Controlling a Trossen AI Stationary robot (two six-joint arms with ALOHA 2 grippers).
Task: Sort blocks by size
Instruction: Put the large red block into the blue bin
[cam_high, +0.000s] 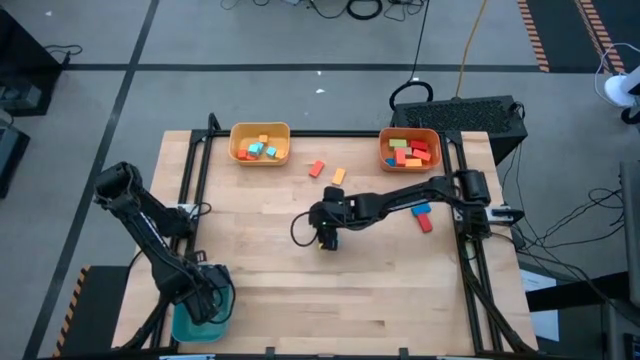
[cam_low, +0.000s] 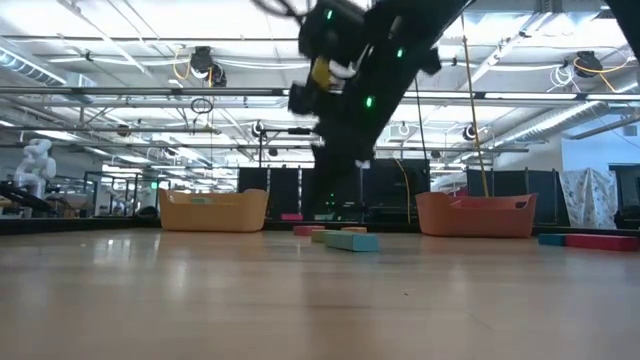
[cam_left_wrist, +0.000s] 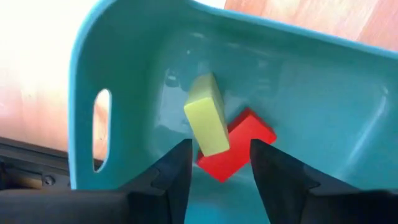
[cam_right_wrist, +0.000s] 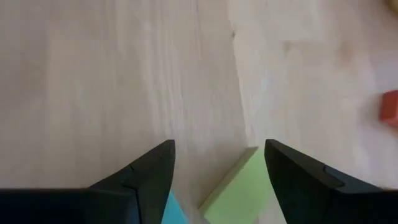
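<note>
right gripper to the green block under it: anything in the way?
Nothing visible. The right gripper hangs open above the light green block, bare table between them. A light blue block sits beside it, close to one finger.

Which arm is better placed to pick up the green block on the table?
The right. Its open end effector hangs over the table's middle, with the green block between its fingers. The left end effector is open over the teal bin at the near left corner.
</note>
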